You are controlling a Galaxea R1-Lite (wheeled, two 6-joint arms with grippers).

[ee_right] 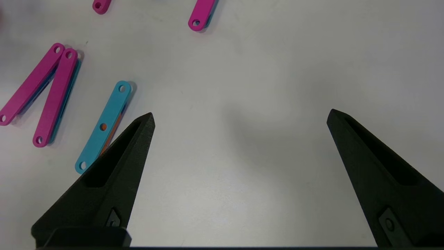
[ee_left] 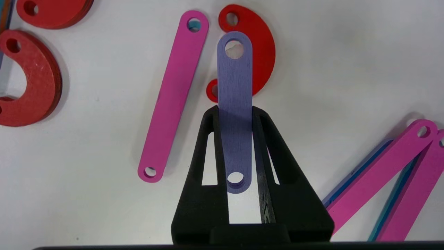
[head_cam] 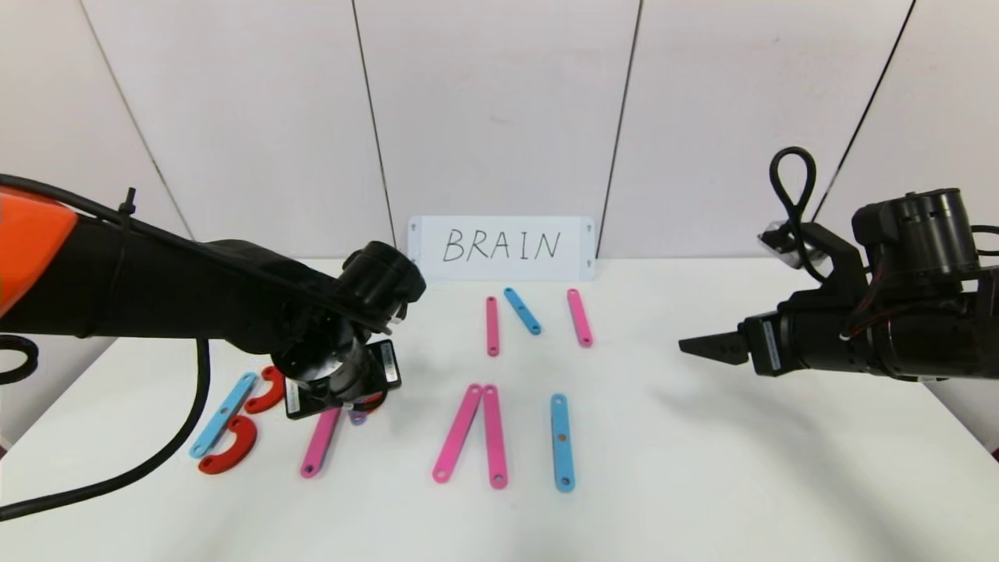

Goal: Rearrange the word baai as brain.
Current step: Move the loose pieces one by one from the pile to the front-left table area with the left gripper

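Over the half-built R, left gripper (ee_left: pixel 236 114) clamped the purple strip (ee_left: pixel 235 86), which should slant down from red curve (ee_left: pixel 262 52) beside pink strip (ee_left: pixel 173 97); right gripper (ee_right: pixel 239 118) idled, spread wide.

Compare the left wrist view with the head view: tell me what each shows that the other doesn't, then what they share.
Only the left wrist view shows the left pincer shut on a purple strip, whose far end overlaps a red curve.

Only the head view shows the white card reading BRAIN, the three strips laid as an N in front of it, the lone blue strip, and the right pincer hanging idle on the right.

Both show the pink strip beside the curve, two more red curves, and the pink pair joined at one end.
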